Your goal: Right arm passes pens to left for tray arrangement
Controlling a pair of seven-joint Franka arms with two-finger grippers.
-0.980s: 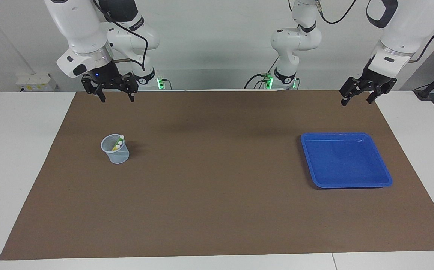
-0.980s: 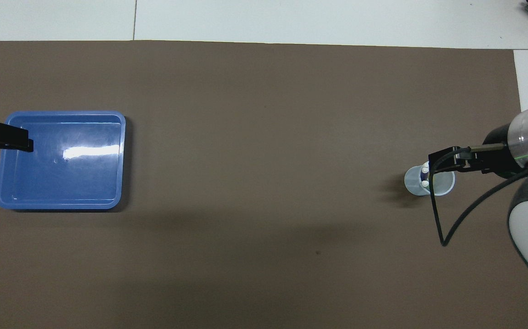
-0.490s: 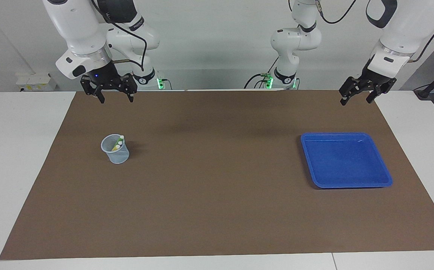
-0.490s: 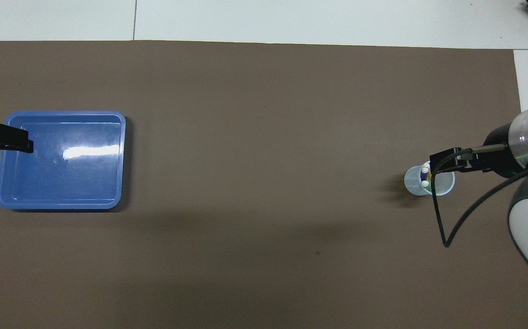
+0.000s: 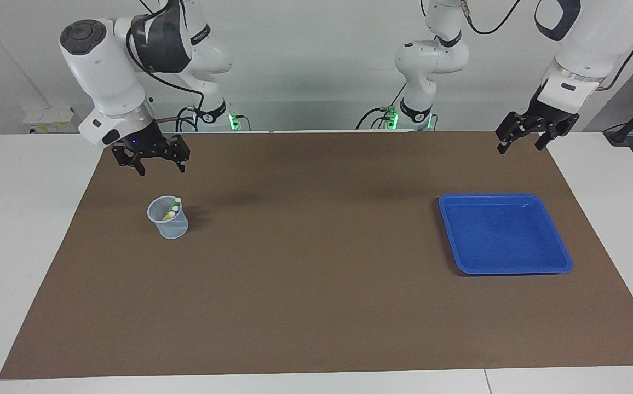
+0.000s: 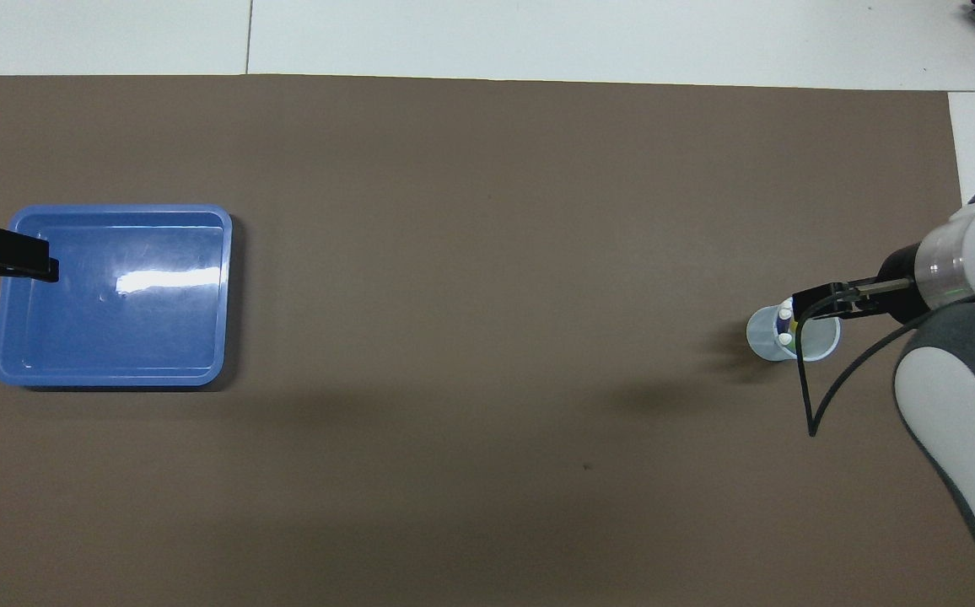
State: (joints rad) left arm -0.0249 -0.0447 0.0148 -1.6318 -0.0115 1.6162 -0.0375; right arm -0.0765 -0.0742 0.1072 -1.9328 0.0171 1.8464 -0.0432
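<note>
The pens (image 5: 172,208) stand together in a small pale plastic cup (image 5: 170,224) toward the right arm's end of the table; green and yellow bodies and whitish ends show above its rim. From overhead, the pens' whitish ends (image 6: 784,315) poke out of the cup (image 6: 770,341). My right gripper (image 5: 162,170) hangs open in the air a little above the cup, nothing in it; overhead, the right gripper (image 6: 821,301) covers part of the cup's rim. The blue tray (image 5: 505,235) lies bare toward the left arm's end. My left gripper (image 5: 519,148) waits open, raised near the tray (image 6: 116,346).
A brown mat (image 5: 316,306) covers most of the white table (image 5: 32,230). A black cable (image 6: 808,396) loops down from the right wrist beside the cup. From overhead, the left gripper (image 6: 11,257) overlaps the tray's edge.
The right arm has swung down and forward, bringing its open gripper lower and closer above the cup. The left arm, tray, cup and pens have not moved.
</note>
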